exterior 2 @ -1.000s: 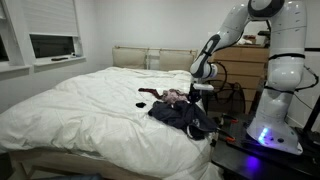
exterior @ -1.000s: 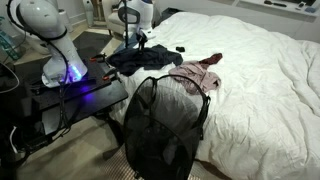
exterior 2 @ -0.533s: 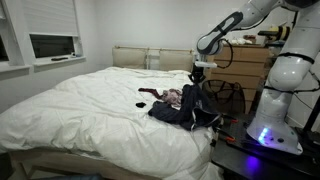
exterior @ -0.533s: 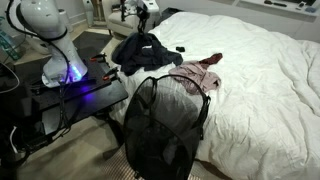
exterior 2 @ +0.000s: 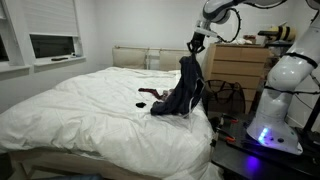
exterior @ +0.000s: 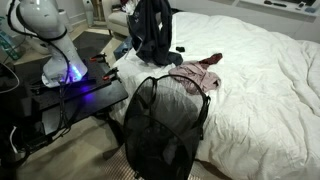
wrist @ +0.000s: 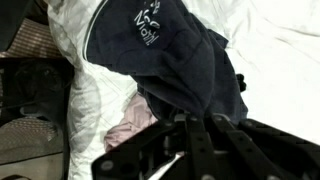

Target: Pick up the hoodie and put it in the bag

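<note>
The hoodie (exterior 2: 183, 88) is mostly up off the bed (exterior 2: 90, 110) now. A second ago it lay in a crumpled heap at the edge of the mattress with the pincer (exterior 2: 194, 44) down on it. Half a second ago it was only half raised. Now the arm has gone high and the garment hangs in a long dark drape beneath it.

The pincer is clamped tight on a bunch of fabric near the top. In the wrist view the navy cloth with its white print (wrist: 165, 50) falls away right below the closed fingers (wrist: 180, 128). In an exterior view the lowest folds seem to brush the covers, though I can't tell whether they are quite clear.

So the pick-up looks nearly done and the carry comes next. The bag (exterior: 163, 125) stands on the floor beside the bed, mouth open and upward, some way from where the hoodie (exterior: 152, 30) dangles. The pink-and-white garment (exterior: 196, 75) lies on the bed between them. To my eye the trailing sleeves could drag across it or catch on the bag's rim, so the load likely needs to stay high until it is over the opening.
</note>
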Motion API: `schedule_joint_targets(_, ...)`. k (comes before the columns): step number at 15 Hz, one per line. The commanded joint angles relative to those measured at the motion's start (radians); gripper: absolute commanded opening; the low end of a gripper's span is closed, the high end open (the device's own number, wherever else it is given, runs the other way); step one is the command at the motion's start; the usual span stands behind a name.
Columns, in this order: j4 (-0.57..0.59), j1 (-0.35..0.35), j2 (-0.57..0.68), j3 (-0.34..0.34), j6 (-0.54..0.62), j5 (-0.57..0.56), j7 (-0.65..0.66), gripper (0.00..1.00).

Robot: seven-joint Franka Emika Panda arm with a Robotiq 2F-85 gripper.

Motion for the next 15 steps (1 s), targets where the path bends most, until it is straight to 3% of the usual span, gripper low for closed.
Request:
schedule_joint_targets(1,0.178,-0.041,0.002,0.02,-0.069,-0.037,0.107,0.01)
schedule_joint_targets(7,0.426,-0.066,0.019,0.036,-0.137,-0.116,0.286,0.01)
schedule_joint_targets(15,0.638,-0.116,0.017,0.016,-0.274,-0.293,0.541,0.01)
